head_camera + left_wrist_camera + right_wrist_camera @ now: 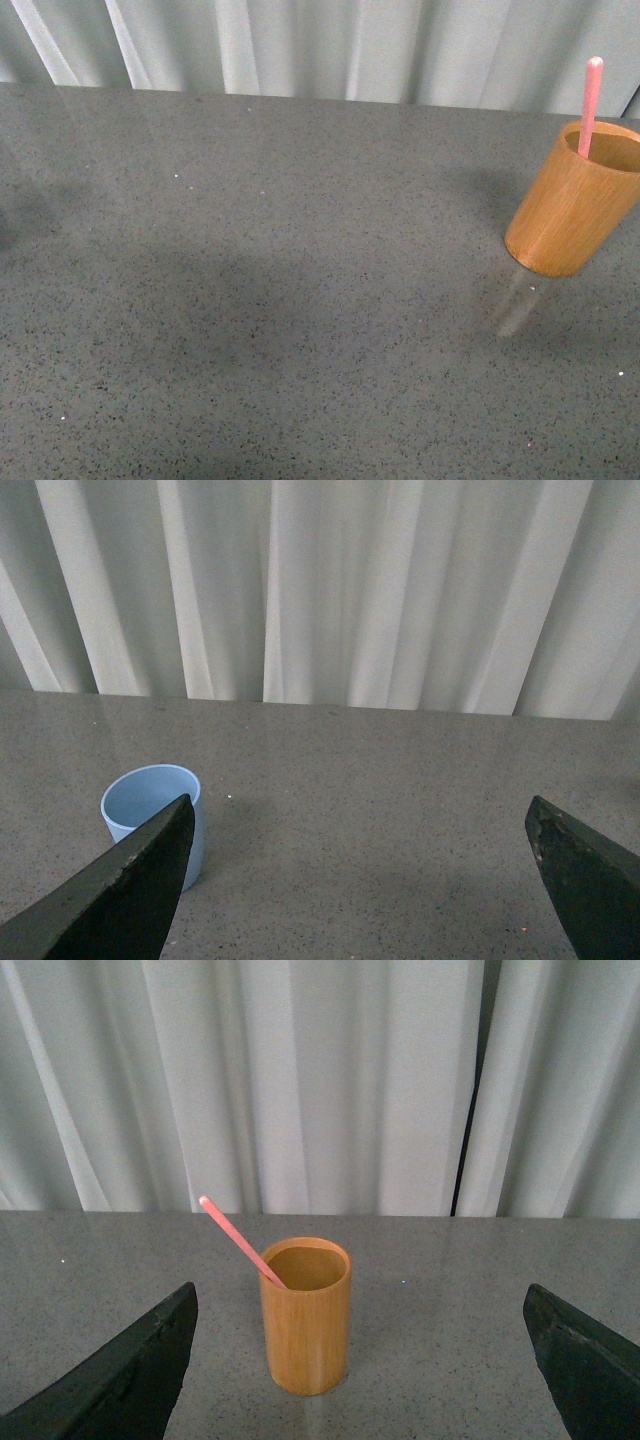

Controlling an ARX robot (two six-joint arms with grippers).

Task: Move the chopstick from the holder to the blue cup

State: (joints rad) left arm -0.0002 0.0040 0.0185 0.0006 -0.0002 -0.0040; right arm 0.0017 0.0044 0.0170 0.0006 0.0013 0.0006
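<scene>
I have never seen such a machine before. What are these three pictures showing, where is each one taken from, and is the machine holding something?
This is a robot with two arms, each ending in a gripper, a two-fingered claw. The front picture comes from a camera on the robot's body, looking out over a grey table; no arm shows in it. The other two pictures come from cameras on the wrists, so the dark wedges at the lower corners are the gripper fingers.

The left wrist picture shows the left gripper, open and holding nothing, with a light blue cup standing upright and empty on the table. The right wrist picture shows the right gripper, also open and empty, facing an orange-brown wooden holder. One pink chopstick leans inside that holder. White curtains hang behind the table.
</scene>
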